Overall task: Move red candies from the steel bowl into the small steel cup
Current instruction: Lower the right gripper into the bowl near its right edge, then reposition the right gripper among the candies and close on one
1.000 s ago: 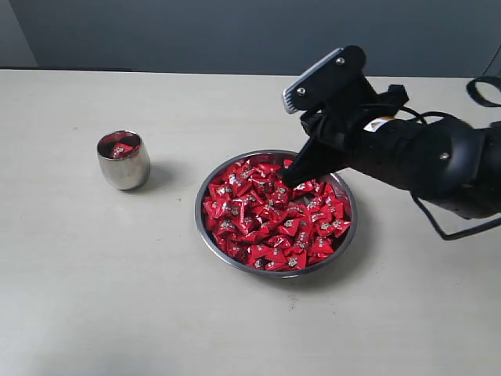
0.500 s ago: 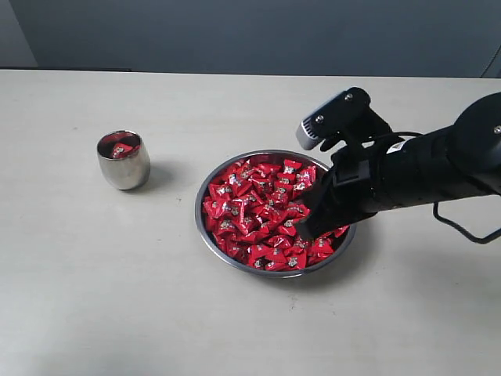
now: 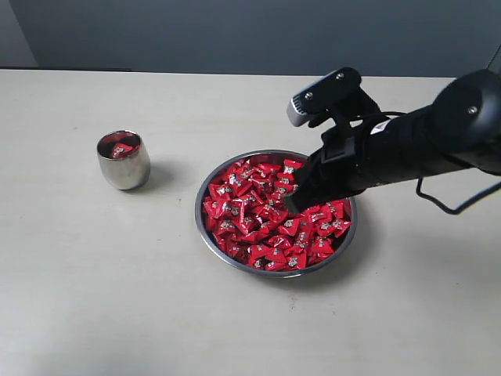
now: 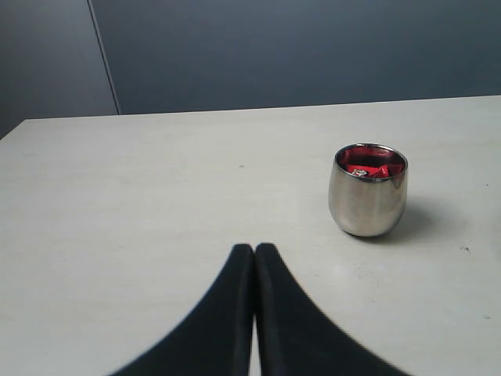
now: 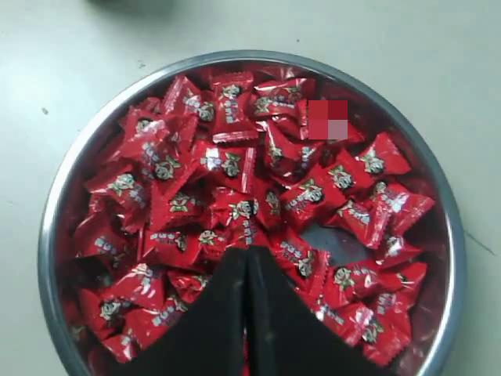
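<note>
The right gripper [image 3: 291,205] is pinched shut with nothing in it, its tip above the red candies [image 3: 254,223] in the steel bowl [image 3: 198,219] at the table's [image 3: 94,298] middle. The small steel cup [image 3: 123,166] stands well apart toward the left side, with candy inside.

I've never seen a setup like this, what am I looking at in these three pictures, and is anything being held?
It is a two-armed robot at a table. The wide picture is from a camera off the arms; the other two look out from each wrist. The right gripper, shut, holds its tip above red candies heaped in a steel bowl; whether it pinches one is hidden. The left gripper, shut and empty, faces a small steel cup with candy inside.
</note>
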Tool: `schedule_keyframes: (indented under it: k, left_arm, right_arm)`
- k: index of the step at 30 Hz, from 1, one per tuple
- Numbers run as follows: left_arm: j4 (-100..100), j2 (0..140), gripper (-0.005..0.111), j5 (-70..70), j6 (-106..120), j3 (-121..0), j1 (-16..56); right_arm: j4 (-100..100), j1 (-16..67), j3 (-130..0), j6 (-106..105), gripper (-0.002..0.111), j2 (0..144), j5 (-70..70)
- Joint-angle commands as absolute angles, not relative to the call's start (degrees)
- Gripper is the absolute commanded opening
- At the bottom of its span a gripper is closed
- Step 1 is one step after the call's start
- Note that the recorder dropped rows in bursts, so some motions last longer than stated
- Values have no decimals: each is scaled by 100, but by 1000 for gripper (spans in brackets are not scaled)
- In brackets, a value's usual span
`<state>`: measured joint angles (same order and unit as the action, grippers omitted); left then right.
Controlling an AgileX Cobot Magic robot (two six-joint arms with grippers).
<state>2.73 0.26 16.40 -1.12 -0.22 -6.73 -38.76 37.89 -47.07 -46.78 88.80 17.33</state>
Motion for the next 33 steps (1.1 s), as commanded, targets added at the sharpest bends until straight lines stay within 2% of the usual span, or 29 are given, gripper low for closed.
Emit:
schedule_keyframes:
  k: [1, 5, 8, 25, 33]
  left_arm:
    - [237, 0, 0, 1629, -121, 0, -677]
    - [237, 0, 0, 1629, -121, 0, -677]
    - [237, 0, 0, 1629, -121, 0, -677]
    - [237, 0, 0, 1629, -121, 0, -677]
    - [237, 0, 0, 1629, -121, 0, -677]
  right_arm:
    - [-3011, 3653, -5347, -3870, -1, 9212, 2470]
    - [-740, 3549, -6003, -1859, -1, 9360, 3466]
    - [0, 3539, -6242, -1197, -1, 9389, 3649]
    - [100, 3539, -7739, -1221, -1, 10401, 5224]
    - [161, 3536, -8323, -1221, -1, 10828, 5181]
